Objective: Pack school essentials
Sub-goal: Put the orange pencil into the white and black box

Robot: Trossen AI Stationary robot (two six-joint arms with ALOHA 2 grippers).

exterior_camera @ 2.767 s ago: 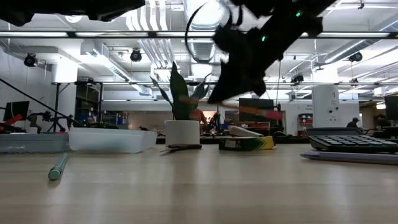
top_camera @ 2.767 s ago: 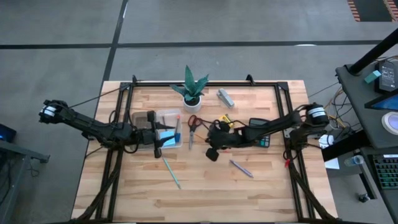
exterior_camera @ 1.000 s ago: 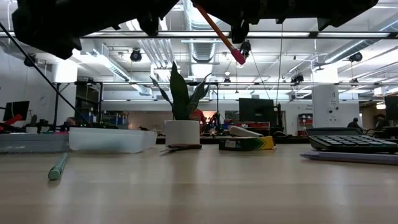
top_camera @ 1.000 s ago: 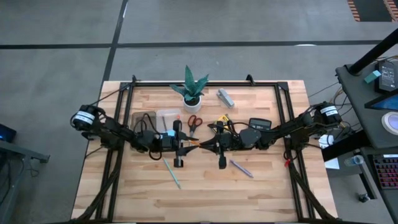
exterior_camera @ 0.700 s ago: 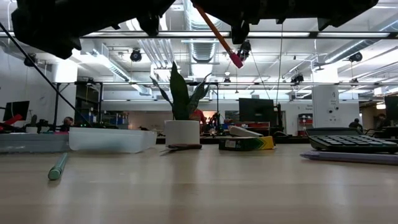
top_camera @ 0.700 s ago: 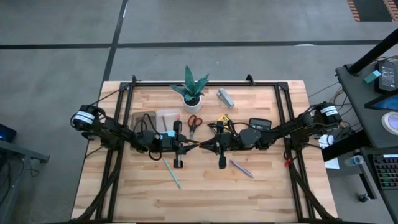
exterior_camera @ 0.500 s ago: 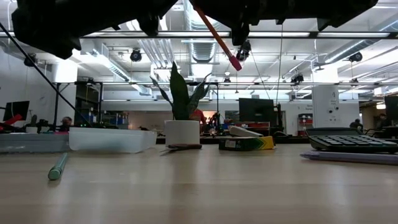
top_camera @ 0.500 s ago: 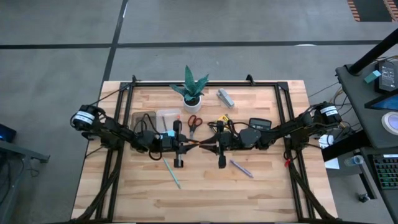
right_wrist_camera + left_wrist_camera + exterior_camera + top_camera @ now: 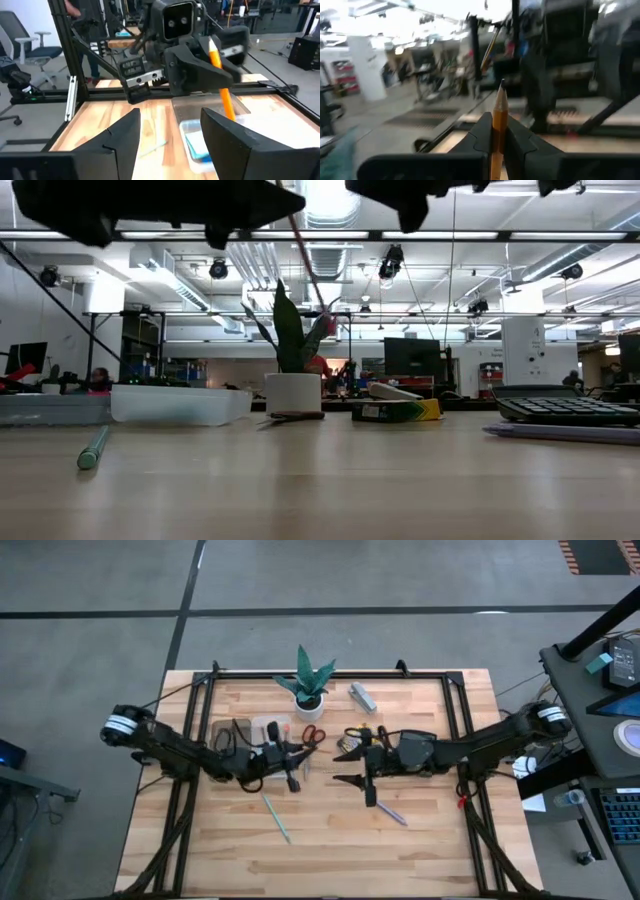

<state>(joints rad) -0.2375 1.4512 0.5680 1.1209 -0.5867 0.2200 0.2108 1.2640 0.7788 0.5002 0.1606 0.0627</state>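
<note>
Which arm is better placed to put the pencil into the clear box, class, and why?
The left. Its pincer is shut on the pencil right beside the clear box. The right pincer is open, holds nothing and sits farther away.

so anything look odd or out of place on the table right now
Mostly tidy. A teal pen and a purple pen lie loose on the table, outside the clear box. The left end effector clamps an orange pencil.

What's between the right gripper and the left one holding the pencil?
Only bare table, as the high view shows, between the open right gripper and the left gripper with its pencil; the scissors lie aside.
</note>
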